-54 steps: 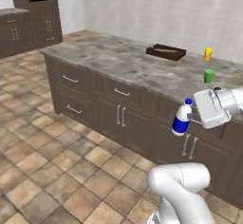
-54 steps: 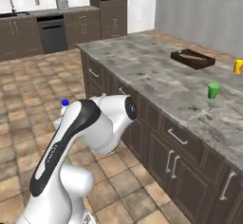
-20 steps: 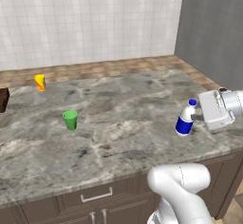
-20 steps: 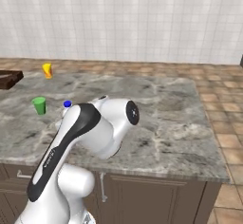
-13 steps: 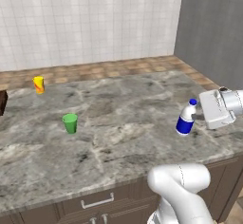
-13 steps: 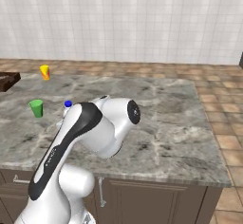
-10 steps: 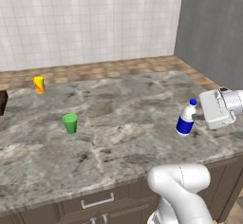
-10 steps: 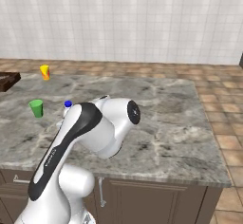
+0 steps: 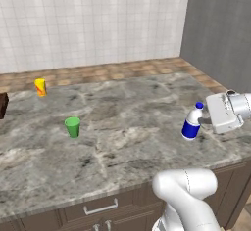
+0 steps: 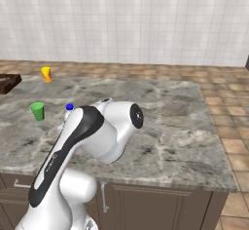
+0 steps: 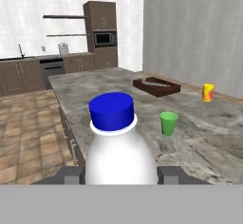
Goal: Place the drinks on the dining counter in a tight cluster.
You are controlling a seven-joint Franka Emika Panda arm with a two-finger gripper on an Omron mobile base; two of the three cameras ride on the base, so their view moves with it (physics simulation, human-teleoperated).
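Since approx a sec back the base has stayed still — green cup [image 9: 72,127] and yellow-orange cup [image 9: 40,86] sit in the same spots in left base view — while gripper [image 9: 205,121] stays clamped on white bottle [image 9: 191,123], upright above dining counter's [image 9: 122,137] right part.

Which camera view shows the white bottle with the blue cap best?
The left base view: the white bottle appears whole, with label and cap, held by the gripper above the dining counter. The hand view shows its cap and shoulders close up. In the right base view, the arm hides all but its cap.
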